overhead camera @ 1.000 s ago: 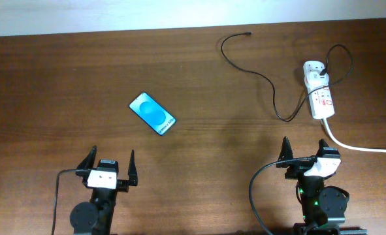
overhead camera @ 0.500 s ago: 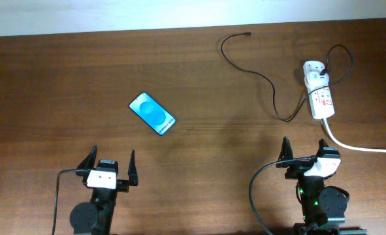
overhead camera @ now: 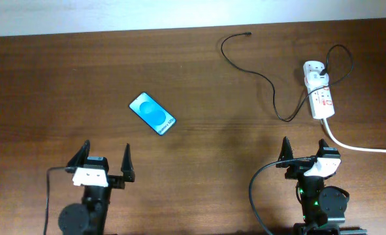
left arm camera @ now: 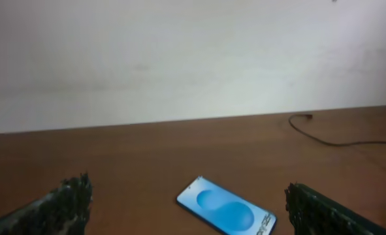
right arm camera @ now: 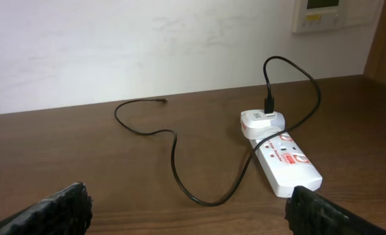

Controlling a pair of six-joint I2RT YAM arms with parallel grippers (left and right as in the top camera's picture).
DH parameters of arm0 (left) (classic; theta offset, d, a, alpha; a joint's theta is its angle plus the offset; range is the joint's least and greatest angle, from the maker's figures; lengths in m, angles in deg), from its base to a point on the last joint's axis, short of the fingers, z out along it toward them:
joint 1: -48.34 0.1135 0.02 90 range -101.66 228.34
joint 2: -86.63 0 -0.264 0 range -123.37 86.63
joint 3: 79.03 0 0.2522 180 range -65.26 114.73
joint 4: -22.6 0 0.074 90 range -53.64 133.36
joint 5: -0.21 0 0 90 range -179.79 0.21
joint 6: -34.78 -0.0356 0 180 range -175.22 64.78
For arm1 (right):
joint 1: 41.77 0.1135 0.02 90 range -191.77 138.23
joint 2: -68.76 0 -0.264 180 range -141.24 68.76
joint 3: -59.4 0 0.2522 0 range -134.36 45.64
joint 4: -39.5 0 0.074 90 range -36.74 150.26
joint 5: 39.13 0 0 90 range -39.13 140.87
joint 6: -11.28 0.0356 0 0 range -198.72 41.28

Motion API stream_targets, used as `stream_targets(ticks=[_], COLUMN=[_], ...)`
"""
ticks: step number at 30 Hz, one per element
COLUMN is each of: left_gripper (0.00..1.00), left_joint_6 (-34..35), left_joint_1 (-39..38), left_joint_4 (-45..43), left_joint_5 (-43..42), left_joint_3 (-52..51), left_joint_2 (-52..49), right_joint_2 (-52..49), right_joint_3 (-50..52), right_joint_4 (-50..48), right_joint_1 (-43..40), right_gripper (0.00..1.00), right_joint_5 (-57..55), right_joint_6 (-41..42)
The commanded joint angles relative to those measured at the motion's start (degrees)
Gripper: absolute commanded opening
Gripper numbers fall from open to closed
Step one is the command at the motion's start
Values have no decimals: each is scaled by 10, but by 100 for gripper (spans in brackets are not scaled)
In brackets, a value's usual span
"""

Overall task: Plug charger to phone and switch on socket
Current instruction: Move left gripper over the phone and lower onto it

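The phone (overhead camera: pixel 152 113) lies flat on the table, cyan screen up, left of centre; it also shows in the left wrist view (left arm camera: pixel 226 213). The black charger cable (overhead camera: pixel 266 80) runs from a white plug on the socket (overhead camera: pixel 318 91) at the right to its free tip (overhead camera: pixel 247 34) near the back edge. In the right wrist view the cable (right arm camera: pixel 174 156), its tip (right arm camera: pixel 162 100) and the socket (right arm camera: pixel 281 158) show ahead. My left gripper (overhead camera: pixel 104 165) is open and empty, near the front edge below the phone. My right gripper (overhead camera: pixel 305 152) is open and empty, in front of the socket.
The socket's thick white cord (overhead camera: pixel 356 147) runs off to the right edge. A pale wall (left arm camera: pixel 193 59) stands behind the table's far edge. A white wall panel (right arm camera: pixel 320 14) shows at the upper right of the right wrist view.
My left gripper has risen a little. The right arm, phone, cable and socket have not moved.
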Motion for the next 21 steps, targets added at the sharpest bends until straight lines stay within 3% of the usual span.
stream_targets(ticks=[1, 8, 12, 16, 21], left_gripper=[99, 99, 99, 99, 99], left_joint_6=[10, 10, 77, 78, 78], left_joint_1=[0, 0, -1, -28, -47], left_joint_4=[39, 148, 224, 301, 333], left_joint_5=[-6, -6, -6, -17, -176], left_joint_3=[95, 305, 431, 539, 585], left_joint_2=[-79, -278, -395, -492, -558], right_joint_2=[4, 4, 4, 4, 4], right_joint_3=[3, 3, 3, 3, 3], right_joint_4=[3, 3, 3, 3, 3], right_joint_1=[-2, -2, -2, -2, -2], right_gripper=[98, 98, 98, 98, 98], right_joint_5=[-7, -7, -7, -7, -7], right_joint_6=[4, 4, 4, 4, 4])
